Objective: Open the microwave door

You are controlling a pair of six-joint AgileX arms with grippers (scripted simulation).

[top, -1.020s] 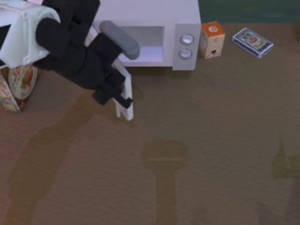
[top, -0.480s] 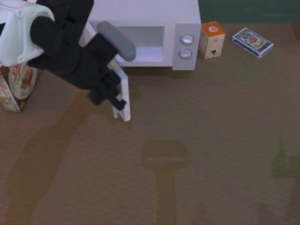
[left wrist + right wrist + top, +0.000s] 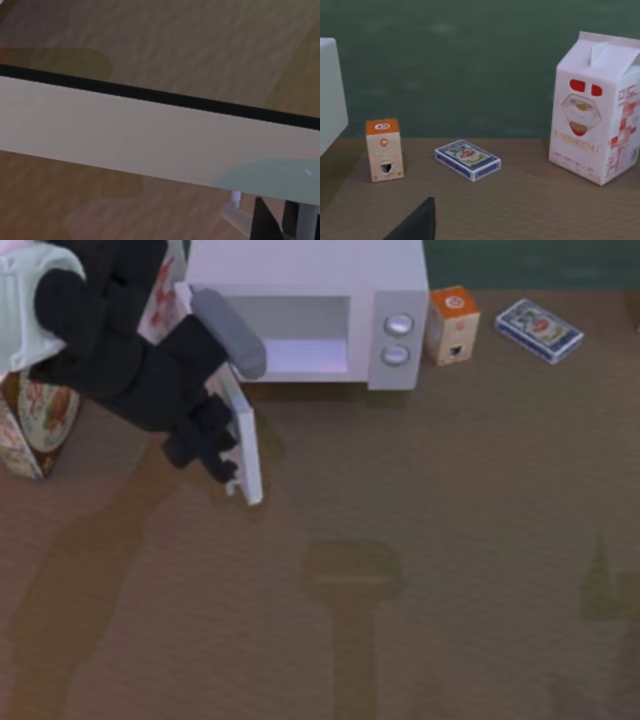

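Seen from above, the left hand (image 3: 232, 468) sits at about ten o'clock on the desk (image 3: 420, 570), closed on the free edge of the microwave door (image 3: 246, 445). The door stands swung out, roughly square to the microwave (image 3: 310, 310) at twelve o'clock. The cavity looks empty. At one to two o'clock stand an orange box (image 3: 452, 324) and a blue card pack (image 3: 538, 330). A risk, as I judge it — the thin edge could slip free, or pulling off the hinge arc could drag the microwave. The right hand is out of view from above, but its own camera shows it empty.
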